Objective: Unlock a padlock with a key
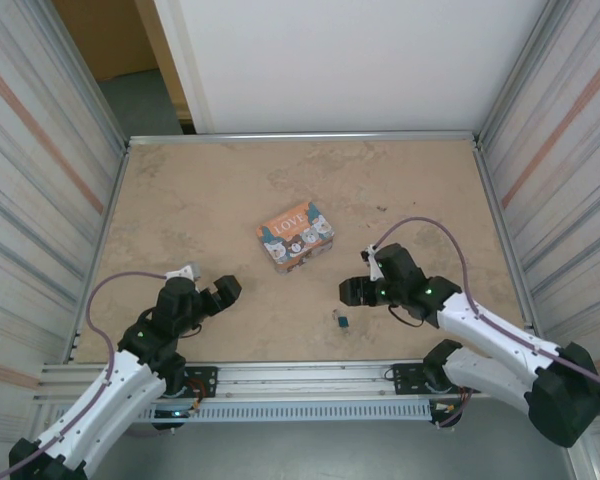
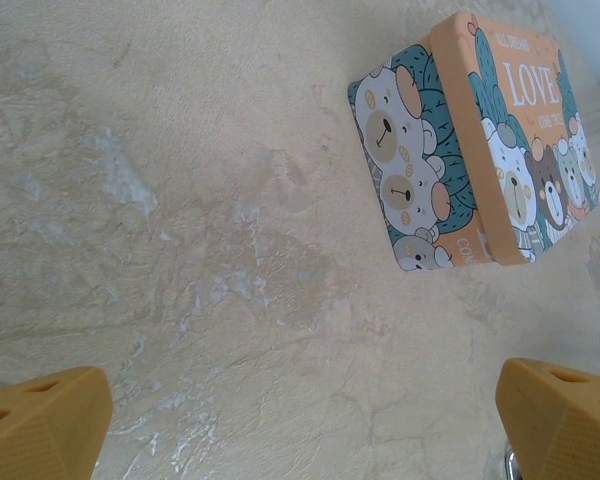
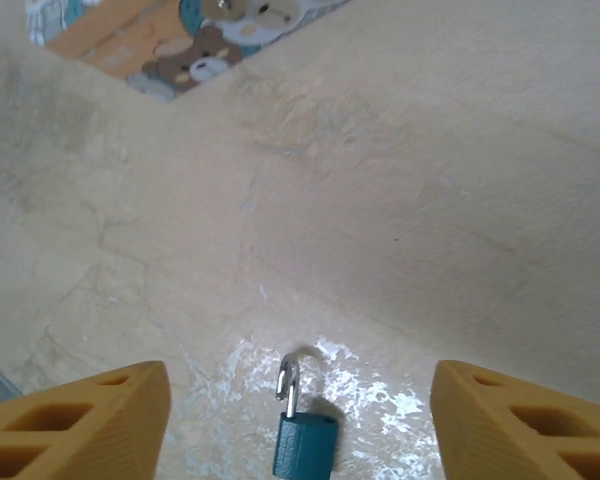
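Near the desk's front edge, between the two arms and closer to the right one, the padlock lies flat on the bare desk, touched by nothing. Its blue-green body sits on the near side and its silver shackle points to the far side, leaning slightly left, so the long axis runs roughly near to far. From the right wrist, the shackle shows as a hook with one leg hanging free, which suggests the lock is open, though the far end is too small to be sure. No key can be made out; the base of the body is cut off by the frame edge.

The right gripper hovers beyond the lock with its jaws well apart, neither finger in contact. That gap probably leaves room to close on the body. Well to the left, the left gripper holds its jaws wide apart over bare desk, carrying nothing and apparently on standby. The orange "LOVE" box rests farther back, well clear of the padlock.
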{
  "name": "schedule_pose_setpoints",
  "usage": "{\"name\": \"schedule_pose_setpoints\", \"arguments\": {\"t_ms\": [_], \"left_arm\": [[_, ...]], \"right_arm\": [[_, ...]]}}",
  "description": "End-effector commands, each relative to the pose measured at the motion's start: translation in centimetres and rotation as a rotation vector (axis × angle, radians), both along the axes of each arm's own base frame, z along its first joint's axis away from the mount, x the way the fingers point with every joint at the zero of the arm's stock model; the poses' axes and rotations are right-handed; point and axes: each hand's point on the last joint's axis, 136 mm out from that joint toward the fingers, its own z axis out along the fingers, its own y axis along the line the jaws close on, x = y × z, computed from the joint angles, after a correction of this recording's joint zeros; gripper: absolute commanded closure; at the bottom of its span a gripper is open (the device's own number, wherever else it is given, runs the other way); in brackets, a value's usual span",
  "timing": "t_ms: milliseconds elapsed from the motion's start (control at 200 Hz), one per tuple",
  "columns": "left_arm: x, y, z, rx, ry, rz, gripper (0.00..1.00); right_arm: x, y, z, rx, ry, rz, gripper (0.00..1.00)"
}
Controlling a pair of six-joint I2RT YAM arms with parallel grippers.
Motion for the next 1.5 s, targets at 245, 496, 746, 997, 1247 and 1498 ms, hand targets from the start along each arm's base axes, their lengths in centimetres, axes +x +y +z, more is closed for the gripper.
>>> {"name": "schedule_pose_setpoints", "arguments": {"t_ms": [245, 496, 746, 997, 1247, 1498], "left_arm": [[1.4, 0.7, 2.4, 0.039, -0.053, 0.036, 0.01], [2.9, 1.7, 4.2, 0.073, -0.079, 0.055, 0.01], [4.9, 3.6, 6.3, 0.134, -0.089, 0.062, 0.01], [7.2, 6.8, 8.9, 0.205, -0.136, 0.113, 0.01], [9.0, 10.9, 10.1, 0.423, -0.164, 0.235, 0.01], [10.4, 12.0, 10.9, 0.576, -0.289, 0.225, 0.01]], "right_arm": [[2.8, -2.9, 2.9, 0.053, -0.168, -0.103, 0.01], [4.3, -5.1, 4.2, 0.069, -0.210, -0.169, 0.01], [6.6, -8.5, 5.5, 0.012, -0.292, -0.271, 0.01], [9.2, -13.5, 6.2, -0.068, -0.326, -0.426, 0.01], [11.6, -18.8, 6.5, -0.131, -0.352, -0.593, 0.01], [13.3, -22.4, 5.9, -0.219, -0.425, -0.650, 0.01]]}}
